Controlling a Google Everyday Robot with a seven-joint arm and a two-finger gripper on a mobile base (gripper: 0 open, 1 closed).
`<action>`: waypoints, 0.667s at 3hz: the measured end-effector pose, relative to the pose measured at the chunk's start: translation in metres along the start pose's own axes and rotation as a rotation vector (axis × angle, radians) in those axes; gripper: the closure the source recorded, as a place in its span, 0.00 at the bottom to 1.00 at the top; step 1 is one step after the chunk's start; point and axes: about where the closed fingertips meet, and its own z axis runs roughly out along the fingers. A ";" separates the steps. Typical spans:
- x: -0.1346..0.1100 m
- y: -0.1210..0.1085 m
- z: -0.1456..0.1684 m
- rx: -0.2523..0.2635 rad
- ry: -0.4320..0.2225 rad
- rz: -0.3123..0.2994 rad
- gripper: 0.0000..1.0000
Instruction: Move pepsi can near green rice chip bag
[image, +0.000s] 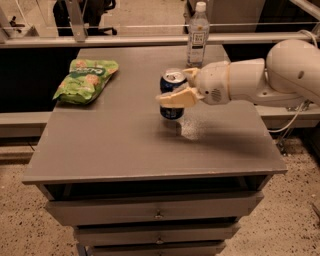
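The pepsi can (171, 111) is dark blue with a silver top and stands upright near the middle of the grey table (125, 145). My gripper (178, 86) reaches in from the right and is shut on the can, one tan finger across its front and one behind it. The can seems to hang just above the tabletop. The green rice chip bag (85, 80) lies flat at the table's far left, well apart from the can.
A clear plastic bottle with a white cap (198, 35) stands at the table's back edge, just behind the gripper. My white arm (265, 75) spans the table's right side. Drawers (157, 212) run below the front edge. A rail and chairs stand behind the table.
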 end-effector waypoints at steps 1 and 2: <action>-0.021 -0.017 0.052 -0.014 -0.033 -0.041 1.00; -0.033 -0.031 0.094 -0.016 -0.061 -0.061 1.00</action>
